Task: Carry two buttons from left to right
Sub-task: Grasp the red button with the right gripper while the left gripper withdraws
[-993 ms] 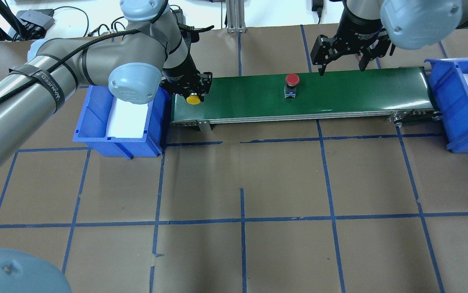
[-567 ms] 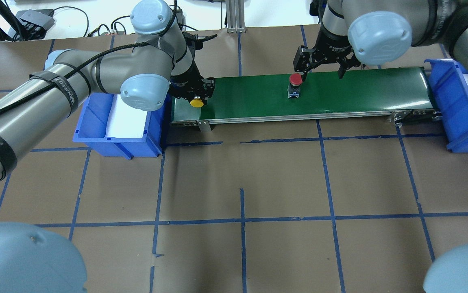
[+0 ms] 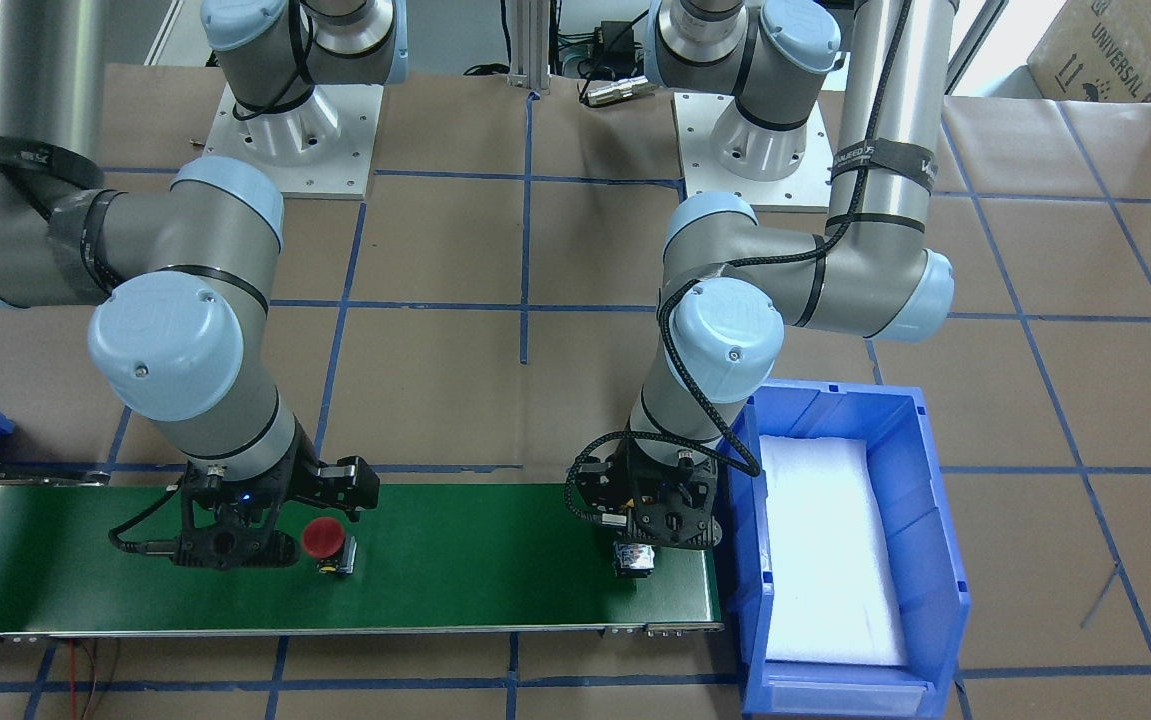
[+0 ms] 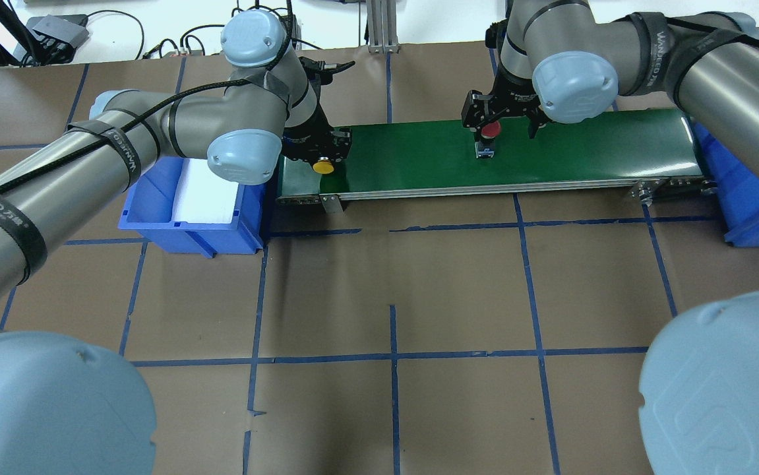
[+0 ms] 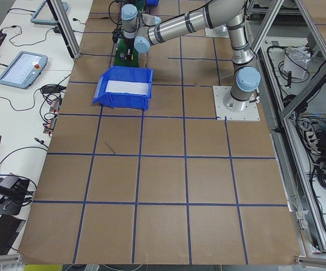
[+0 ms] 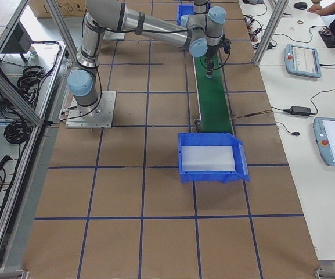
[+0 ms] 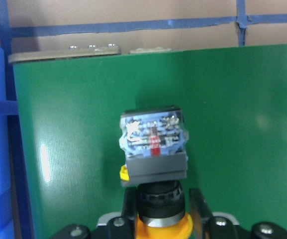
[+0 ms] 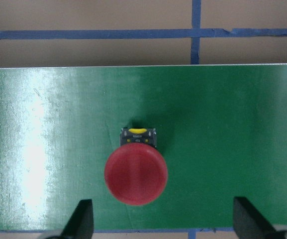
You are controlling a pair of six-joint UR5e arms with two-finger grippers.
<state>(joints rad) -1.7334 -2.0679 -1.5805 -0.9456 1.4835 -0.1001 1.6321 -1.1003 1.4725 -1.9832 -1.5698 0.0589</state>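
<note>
Beside the near left bin [image 4: 188,234], at the left end of the green belt [image 4: 583,148], the left gripper [image 7: 162,219] stays clamped on the collar of the yellow button [image 4: 323,167]. The button has barely shifted in the last second, and I cannot tell whether it touches the belt. Farther along, the red button [image 4: 488,130] stands upright mid-belt, well short of the right bin [image 4: 755,224]. Over it, the right gripper [image 8: 163,219] has swung in from beyond the belt's far edge, jaws wide apart and empty, straddling the cap. A grasp of the red button looks imminent, and neither button is delivered yet.
</note>
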